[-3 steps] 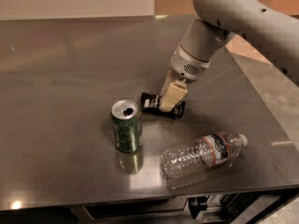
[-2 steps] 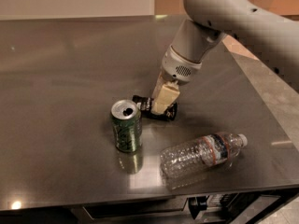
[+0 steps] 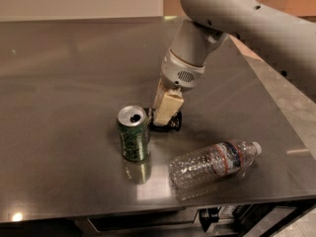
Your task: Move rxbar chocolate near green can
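The green can [image 3: 134,137] stands upright on the dark metal table [image 3: 64,83], its silver top open. The rxbar chocolate [image 3: 173,124], a small black wrapper bar, lies on the table right beside the can's right side, mostly covered by the fingers. My gripper [image 3: 164,117] comes down from the upper right on the grey arm [image 3: 237,19]. Its cream fingers [image 3: 168,105] are opening over the bar, low at the table surface.
A clear plastic water bottle [image 3: 212,163] lies on its side at the front right, close to the bar and the can. The table's right edge [image 3: 281,117] and front edge [image 3: 163,206] are near.
My gripper has moved left, sliding the bar from a short way off to right beside the can. The can and bottle have not moved.
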Tool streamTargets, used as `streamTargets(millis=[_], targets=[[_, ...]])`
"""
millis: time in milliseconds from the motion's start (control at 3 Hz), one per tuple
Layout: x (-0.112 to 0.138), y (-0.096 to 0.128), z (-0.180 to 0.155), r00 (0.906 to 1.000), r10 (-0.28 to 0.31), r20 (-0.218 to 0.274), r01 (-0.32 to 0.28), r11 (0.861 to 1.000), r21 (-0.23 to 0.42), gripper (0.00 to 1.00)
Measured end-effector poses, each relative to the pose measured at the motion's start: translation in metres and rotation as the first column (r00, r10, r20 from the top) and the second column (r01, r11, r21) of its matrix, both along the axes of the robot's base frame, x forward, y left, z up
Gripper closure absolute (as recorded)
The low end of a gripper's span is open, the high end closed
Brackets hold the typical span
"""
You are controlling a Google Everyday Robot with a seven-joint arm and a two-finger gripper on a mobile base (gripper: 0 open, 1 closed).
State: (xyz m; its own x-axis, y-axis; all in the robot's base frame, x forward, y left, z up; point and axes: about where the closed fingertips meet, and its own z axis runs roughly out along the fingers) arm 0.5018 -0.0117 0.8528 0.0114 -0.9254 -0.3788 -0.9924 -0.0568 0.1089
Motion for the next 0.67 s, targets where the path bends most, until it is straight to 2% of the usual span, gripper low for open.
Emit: streamTargets(millis=[333, 667], targets=[[-0.0072, 0.0047, -0.0003, 0.9995, 0.030, -0.003, -0.030, 0.999, -0.014, 0.61], [-0.0062, 0.0062, -0.0003, 0.9996, 0.029, 0.002, -0.029, 1.000, -0.011, 0.38]])
